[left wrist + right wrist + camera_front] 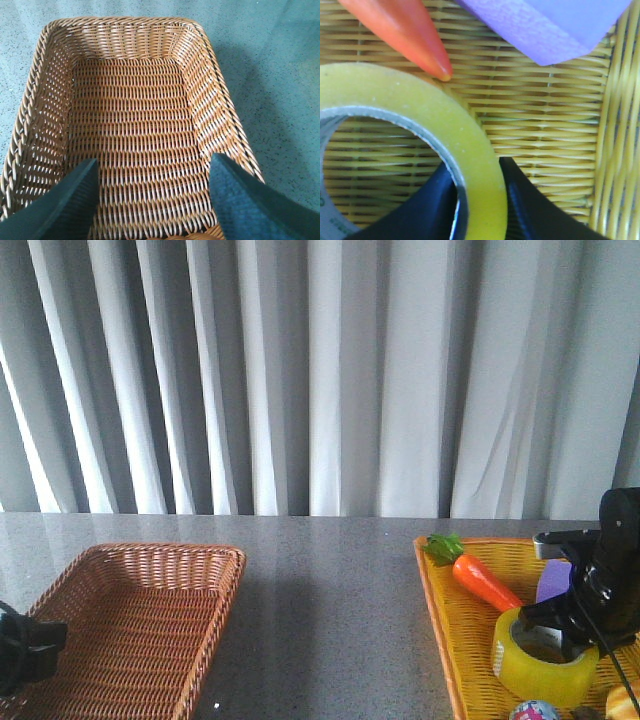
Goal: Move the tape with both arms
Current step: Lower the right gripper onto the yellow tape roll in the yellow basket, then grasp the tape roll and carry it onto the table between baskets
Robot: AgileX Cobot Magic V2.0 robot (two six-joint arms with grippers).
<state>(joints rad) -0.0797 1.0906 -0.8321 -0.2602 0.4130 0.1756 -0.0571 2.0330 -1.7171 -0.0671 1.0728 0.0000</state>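
The yellow tape roll (545, 658) lies flat in the yellow wicker tray (450, 625) at the right. My right gripper (562, 628) is down on it, shut on its wall: one finger inside the core, one outside, as the right wrist view shows (479, 200). The roll (415, 105) fills the left of that view. My left gripper (22, 648) sits low at the far left over the brown basket (140, 615). In the left wrist view it (152, 200) is open and empty above the basket floor (135, 125).
A toy carrot (480, 578) and a purple cube (553, 582) lie in the yellow tray behind the tape; both show in the right wrist view, carrot tip (420, 40) and cube (545, 25). A patterned ball (533, 710) sits at the tray's front. Curtains hang behind the table.
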